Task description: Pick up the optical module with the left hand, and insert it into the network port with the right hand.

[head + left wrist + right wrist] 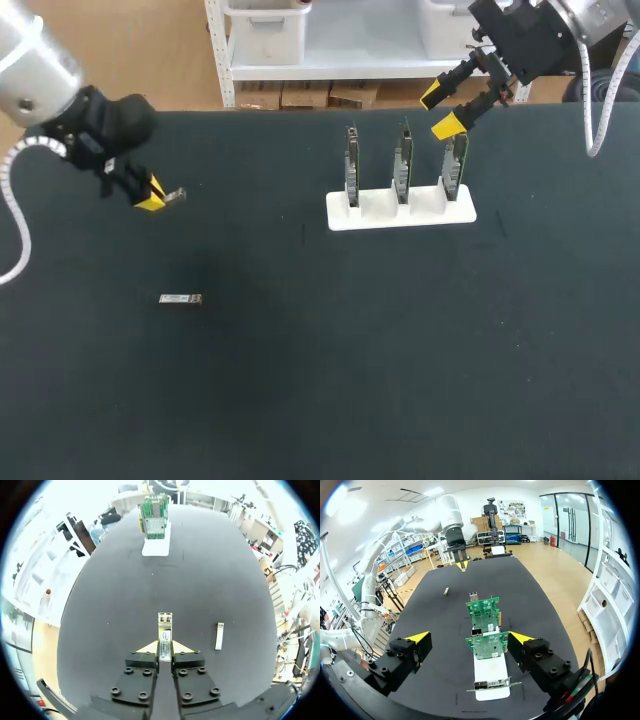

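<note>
The left claw [164, 647] is clenched on the slim silver metal optical module [164, 625], which juts ahead of its tips over the matte black bench [300, 400], left side. I judge it best offered level, free end first, to the released right claw [440, 110] above the white rack of green network cards [385, 215].

Slim silver optical module [164, 626] in left pincer [164, 648]; network cards [403, 165] upright.
</note>
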### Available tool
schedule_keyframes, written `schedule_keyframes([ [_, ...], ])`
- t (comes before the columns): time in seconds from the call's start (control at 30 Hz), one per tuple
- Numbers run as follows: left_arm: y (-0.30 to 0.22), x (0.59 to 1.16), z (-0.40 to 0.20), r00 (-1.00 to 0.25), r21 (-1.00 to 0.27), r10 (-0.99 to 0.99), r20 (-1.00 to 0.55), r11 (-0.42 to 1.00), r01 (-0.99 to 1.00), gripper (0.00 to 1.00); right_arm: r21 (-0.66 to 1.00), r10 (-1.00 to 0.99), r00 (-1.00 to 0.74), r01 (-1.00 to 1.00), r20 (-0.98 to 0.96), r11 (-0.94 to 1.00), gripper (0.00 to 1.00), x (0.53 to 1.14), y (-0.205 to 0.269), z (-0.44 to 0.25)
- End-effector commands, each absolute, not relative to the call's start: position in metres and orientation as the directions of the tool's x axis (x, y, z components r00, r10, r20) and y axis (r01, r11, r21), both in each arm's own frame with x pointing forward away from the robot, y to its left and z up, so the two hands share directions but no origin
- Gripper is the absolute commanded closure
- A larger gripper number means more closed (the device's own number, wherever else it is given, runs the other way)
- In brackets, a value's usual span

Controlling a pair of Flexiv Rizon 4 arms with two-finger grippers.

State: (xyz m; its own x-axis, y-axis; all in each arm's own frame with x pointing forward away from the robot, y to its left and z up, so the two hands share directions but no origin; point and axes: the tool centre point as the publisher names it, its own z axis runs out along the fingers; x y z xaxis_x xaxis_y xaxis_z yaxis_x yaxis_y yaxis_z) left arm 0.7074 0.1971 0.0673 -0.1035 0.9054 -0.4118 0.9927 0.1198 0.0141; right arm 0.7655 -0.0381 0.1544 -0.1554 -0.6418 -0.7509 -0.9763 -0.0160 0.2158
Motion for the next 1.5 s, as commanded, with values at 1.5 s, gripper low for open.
schedule_keyframes([
  [1.5, 0.034, 0.698, 0.201, 0.094, 0.092, 0.491, -0.866, -0.029, 0.995, 1.00, 0.211, -0.642, -0.155, -0.978, -0.751, -0.010, 0.00, 0.762, -0.038, 0.154],
])
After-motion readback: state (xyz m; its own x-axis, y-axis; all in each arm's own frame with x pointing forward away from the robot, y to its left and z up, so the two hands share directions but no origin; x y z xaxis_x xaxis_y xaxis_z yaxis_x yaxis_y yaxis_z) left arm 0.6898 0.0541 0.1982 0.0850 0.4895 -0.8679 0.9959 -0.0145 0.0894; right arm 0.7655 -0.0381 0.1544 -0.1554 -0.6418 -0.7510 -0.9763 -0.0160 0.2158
